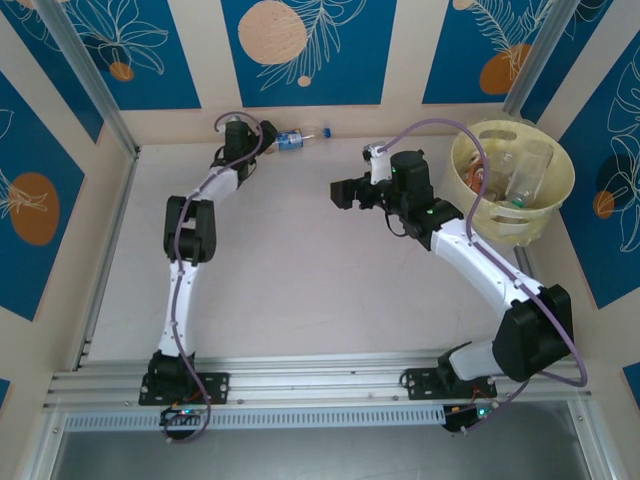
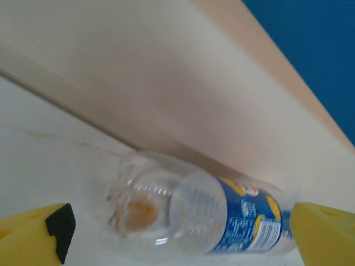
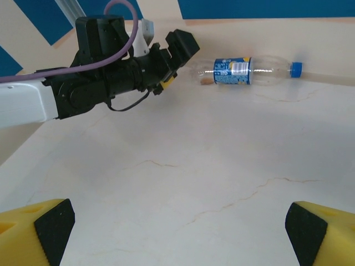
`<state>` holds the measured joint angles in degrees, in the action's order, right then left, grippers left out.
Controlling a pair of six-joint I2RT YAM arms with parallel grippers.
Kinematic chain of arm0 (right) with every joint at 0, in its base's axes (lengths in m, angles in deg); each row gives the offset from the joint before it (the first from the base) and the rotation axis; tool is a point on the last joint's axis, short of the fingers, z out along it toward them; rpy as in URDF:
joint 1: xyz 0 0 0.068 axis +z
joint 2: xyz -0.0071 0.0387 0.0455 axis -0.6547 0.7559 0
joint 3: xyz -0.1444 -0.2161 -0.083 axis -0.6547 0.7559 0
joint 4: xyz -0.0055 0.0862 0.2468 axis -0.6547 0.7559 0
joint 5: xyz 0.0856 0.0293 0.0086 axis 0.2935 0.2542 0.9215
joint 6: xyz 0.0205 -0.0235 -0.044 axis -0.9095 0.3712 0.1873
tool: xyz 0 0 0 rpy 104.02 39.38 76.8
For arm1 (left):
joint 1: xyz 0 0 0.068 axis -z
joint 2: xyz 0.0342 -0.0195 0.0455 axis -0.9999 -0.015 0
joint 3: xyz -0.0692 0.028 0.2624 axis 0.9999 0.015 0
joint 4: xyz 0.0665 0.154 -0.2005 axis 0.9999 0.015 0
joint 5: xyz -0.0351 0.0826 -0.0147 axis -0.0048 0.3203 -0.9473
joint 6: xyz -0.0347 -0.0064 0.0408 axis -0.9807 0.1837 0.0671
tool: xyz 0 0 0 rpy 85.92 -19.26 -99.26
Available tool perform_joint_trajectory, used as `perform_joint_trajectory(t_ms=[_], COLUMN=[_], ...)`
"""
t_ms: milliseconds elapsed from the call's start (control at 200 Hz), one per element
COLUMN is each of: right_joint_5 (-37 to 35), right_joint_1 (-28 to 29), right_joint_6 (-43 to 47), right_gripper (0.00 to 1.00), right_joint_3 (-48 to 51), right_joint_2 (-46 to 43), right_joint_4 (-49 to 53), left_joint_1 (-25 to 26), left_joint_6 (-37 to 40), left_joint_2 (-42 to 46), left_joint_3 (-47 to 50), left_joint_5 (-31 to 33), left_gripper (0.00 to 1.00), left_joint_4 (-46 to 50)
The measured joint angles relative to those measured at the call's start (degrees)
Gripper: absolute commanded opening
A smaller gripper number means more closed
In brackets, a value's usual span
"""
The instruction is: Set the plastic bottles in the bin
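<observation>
A: Setting?
B: Robot test cell, lab-type. Pale marble-look table (image 1: 300,290). An aluminium rail (image 1: 320,385) runs along its near edge, with the left arm base (image 1: 178,380) and right arm base (image 1: 450,380) bolted on.
A: Surround?
B: Blue leaf-print panels (image 1: 300,40) wall the table's far and side edges. Aluminium posts (image 1: 90,75) stand at its far corners.

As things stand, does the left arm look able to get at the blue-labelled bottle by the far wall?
Probably yes: the left gripper is open right at the bottle, with nothing between them. The wall close behind may cramp the grasp.
</observation>
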<state>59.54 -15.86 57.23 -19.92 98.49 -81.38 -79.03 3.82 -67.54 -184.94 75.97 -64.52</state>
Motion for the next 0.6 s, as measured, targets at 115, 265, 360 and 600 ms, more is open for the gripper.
perform_joint_trajectory(t_ms=[115,265,360,600], right_joint_5=[-0.4,-0.6,-0.8,-0.8], right_joint_1=[0.1,0.2,0.2,0.2], right_joint_6=[0.5,0.9,1.1,1.1], right_gripper=[1.0,1.0,1.0,1.0], right_joint_3=[-1.6,-2.9,-3.5,-3.7], right_joint_2=[2.3,4.4,5.3,6.7], right_joint_4=[0.9,1.2,1.4,1.4], left_joint_1=[0.0,0.0,0.0,0.4], left_joint_6=[0.0,0.1,0.3,4.2], left_joint_2=[-3.9,-5.0,-5.0,-3.1], left_joint_3=[-6.1,-7.3,-7.3,-2.0], left_joint_5=[-2.2,-4.2,-5.4,-9.7], left_gripper=[1.0,1.0,1.0,1.0], left_joint_4=[1.9,3.5,4.2,1.6])
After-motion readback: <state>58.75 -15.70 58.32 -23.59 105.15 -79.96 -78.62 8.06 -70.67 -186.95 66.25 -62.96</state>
